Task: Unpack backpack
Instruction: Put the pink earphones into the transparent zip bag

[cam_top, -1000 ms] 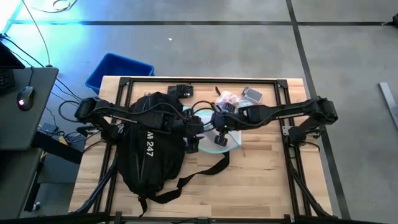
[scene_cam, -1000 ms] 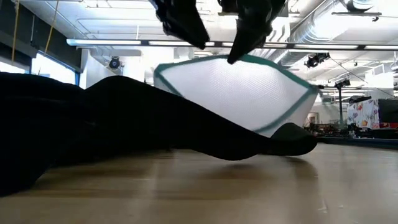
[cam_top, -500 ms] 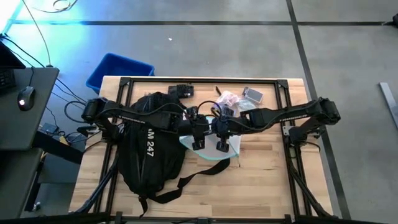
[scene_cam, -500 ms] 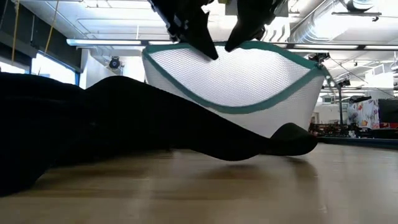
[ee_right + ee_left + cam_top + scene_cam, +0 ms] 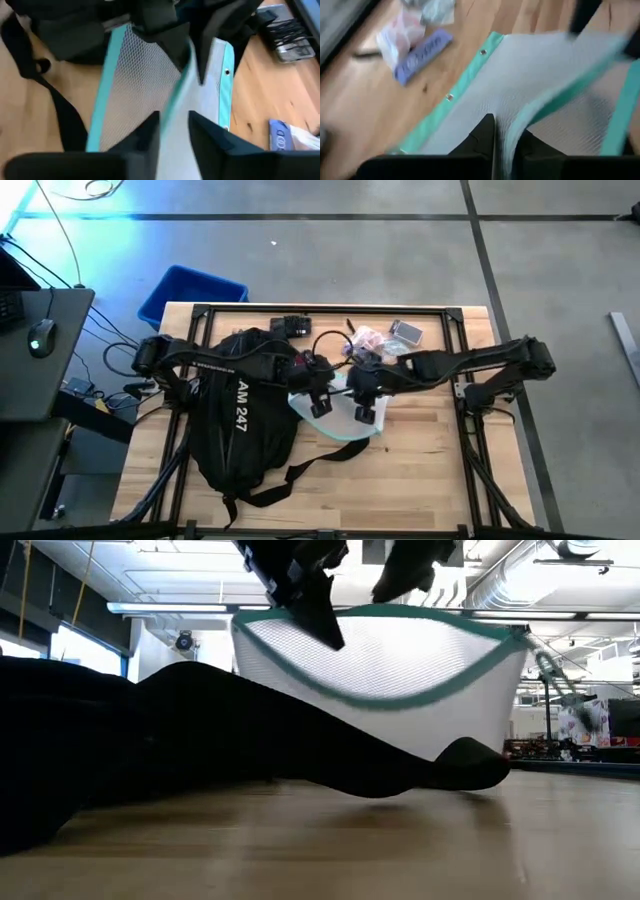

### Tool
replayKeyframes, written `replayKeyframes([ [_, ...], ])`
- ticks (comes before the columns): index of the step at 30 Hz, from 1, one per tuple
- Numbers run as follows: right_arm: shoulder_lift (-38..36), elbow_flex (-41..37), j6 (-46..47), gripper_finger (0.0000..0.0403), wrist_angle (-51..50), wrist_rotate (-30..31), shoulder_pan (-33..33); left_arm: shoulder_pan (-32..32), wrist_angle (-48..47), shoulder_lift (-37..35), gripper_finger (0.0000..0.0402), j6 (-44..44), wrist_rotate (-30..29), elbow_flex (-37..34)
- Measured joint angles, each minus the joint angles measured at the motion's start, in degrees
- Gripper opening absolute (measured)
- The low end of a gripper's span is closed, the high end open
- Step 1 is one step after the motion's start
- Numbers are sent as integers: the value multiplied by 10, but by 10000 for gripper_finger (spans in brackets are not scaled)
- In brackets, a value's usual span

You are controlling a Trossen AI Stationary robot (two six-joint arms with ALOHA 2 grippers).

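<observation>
My left gripper [image 5: 320, 406] pinches the teal-edged mesh bag [image 5: 340, 415], my right gripper [image 5: 364, 414] narrowly parted on its rim, beside the backpack [image 5: 240, 420] lying lengthwise front-to-back on the table's left.

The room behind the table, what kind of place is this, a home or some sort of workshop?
Most likely a lab or industrial workshop, not a home: a bare concrete floor with dark lines, exposed ceiling ducts and strip lights, and a desk with a mouse beside the table.

My left gripper [image 5: 325, 625] pinches the teal rim of a white mesh pouch [image 5: 400, 670] hanging beside the black fabric backpack [image 5: 180, 740] on the wooden tabletop [image 5: 400, 850].
</observation>
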Motion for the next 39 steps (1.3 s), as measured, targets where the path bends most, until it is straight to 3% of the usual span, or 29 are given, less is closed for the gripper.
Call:
replayKeyframes([
  [6,-83,0,-14,226,-115,111,-32,-3,-127,0,0,-178,45,47],
  [9,-110,-11,-48,254,-134,124,-66,-9,-158,0,0,-230,62,72],
  [17,-169,-244,-68,243,132,-30,-219,-11,-159,1,0,-243,74,74],
  [21,-131,-299,-43,230,228,-71,-298,0,-150,2,0,-217,74,74],
  [28,5,-277,-163,193,306,-96,-362,32,-144,2,0,-189,96,74],
  [39,172,-197,-161,173,260,-86,-398,59,-144,2,0,-167,108,74],
])
